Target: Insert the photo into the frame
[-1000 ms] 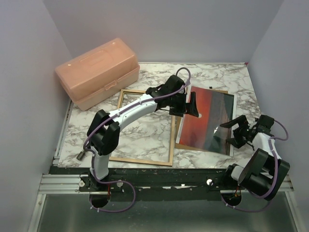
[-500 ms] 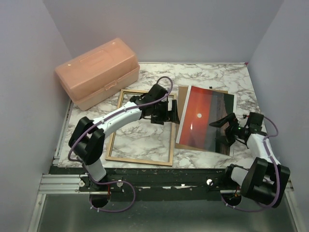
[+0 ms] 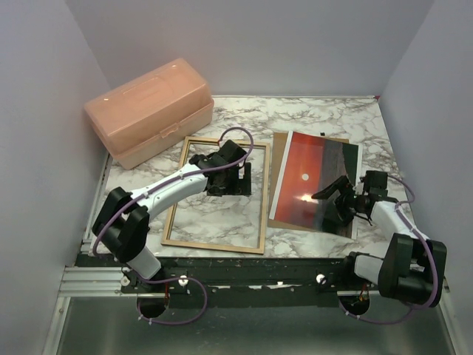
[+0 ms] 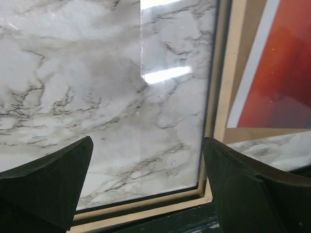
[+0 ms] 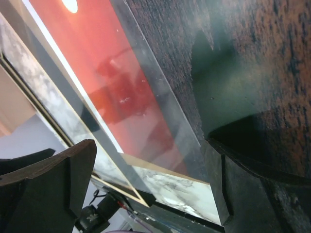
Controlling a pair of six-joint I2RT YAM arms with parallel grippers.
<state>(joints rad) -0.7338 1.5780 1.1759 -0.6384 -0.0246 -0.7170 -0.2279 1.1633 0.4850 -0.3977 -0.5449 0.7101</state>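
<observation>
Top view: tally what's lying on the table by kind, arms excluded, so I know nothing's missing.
Picture frame: 1
Photo: 1
Brown backing board: 1
Peach plastic box: 1
Total: 4

Peach plastic lidded box (image 3: 151,107), closed, far left, set at an angle on a white marble-pattern table (image 3: 325,118). Flat brown backing board (image 3: 276,166) lies right of centre, mostly covered, only its edges showing. Metal rail (image 3: 96,277) runs along the near table edge. Plain grey walls (image 3: 259,44) on three sides.
</observation>
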